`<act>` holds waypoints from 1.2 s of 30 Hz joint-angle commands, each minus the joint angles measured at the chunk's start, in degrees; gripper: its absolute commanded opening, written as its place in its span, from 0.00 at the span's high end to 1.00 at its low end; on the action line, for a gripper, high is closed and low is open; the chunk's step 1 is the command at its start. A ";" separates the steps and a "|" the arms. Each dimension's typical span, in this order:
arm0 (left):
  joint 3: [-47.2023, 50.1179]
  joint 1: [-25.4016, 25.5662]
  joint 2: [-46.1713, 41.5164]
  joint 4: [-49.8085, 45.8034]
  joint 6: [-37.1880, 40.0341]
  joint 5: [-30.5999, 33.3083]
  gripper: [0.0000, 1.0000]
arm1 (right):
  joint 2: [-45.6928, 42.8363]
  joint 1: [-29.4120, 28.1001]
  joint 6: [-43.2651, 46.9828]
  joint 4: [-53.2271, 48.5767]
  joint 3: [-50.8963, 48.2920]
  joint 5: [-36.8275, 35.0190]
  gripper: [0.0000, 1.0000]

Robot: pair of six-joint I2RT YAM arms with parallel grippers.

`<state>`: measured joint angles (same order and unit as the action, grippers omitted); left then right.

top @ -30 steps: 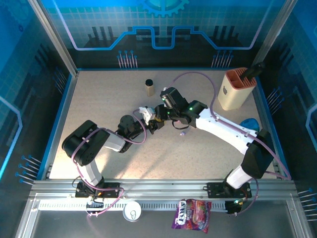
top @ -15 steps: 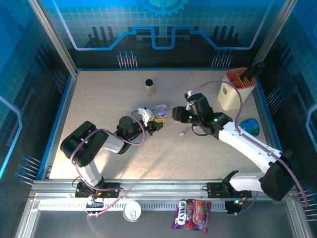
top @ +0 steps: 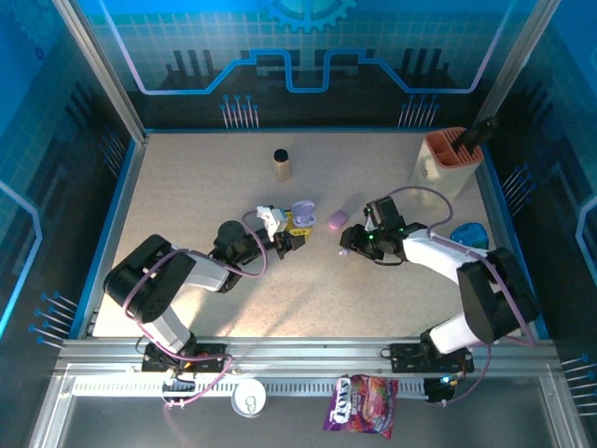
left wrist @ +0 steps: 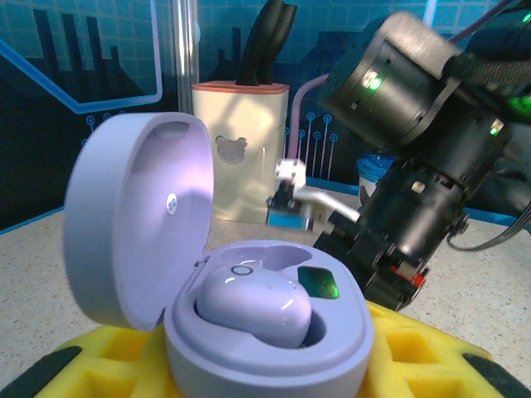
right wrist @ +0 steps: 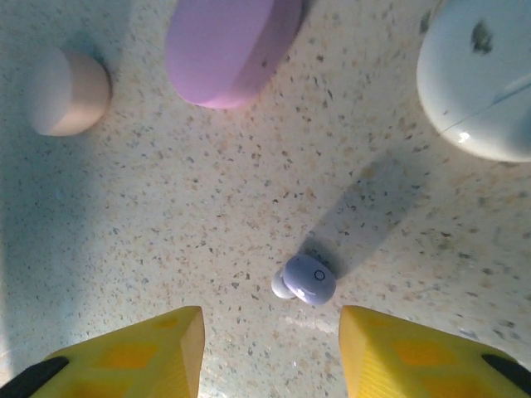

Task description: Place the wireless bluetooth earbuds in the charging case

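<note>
— Report the layout, largest item first.
— Speckled table (top: 187,187) as base. Left gripper (top: 283,239) clamped on the lavender charging case (left wrist: 265,340), gripped low between yellow pads (left wrist: 415,356). Case upright, lid (left wrist: 137,224) hinged open toward the left of the left wrist view. Right gripper (right wrist: 265,319) partly open, holding nothing, low over the table, near that case but apart from it.
— Locate the other cases.
— Closed purple case (right wrist: 228,46) and round white case (right wrist: 481,75), both flat on the table beyond the right fingertips.
— Locate the earbuds; state orientation.
— One earbud (left wrist: 253,307) seated in the charging case, long axis level across its well. Loose lavender earbud (right wrist: 305,279) on the table between the open fingers (right wrist: 141,352), touching neither. Ringed face up, long axis roughly across the gap, small tip toward the left side of the right wrist view. Pale pink bud (right wrist: 66,79) well apart, at upper left of that view.
</note>
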<state>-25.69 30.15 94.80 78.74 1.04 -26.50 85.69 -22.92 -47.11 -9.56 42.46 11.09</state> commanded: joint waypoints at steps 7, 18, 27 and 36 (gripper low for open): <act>0.93 -0.22 -1.68 1.59 0.76 -1.80 0.71 | 6.38 0.14 -4.79 7.00 -0.81 5.65 0.56; 1.56 -0.18 -1.82 1.59 1.33 -1.61 0.70 | 9.22 0.68 -4.17 7.52 1.85 5.82 0.60; 1.62 -0.18 -1.15 1.59 1.66 -1.84 0.70 | 11.81 0.68 -4.30 7.65 4.86 6.41 0.65; 1.04 -0.20 -0.42 1.59 1.95 -2.02 0.70 | 14.15 0.68 -2.68 6.09 7.50 6.46 0.68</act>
<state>-24.84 30.15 94.43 78.74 1.67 -26.87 98.41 -22.48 -50.98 -3.81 48.10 16.97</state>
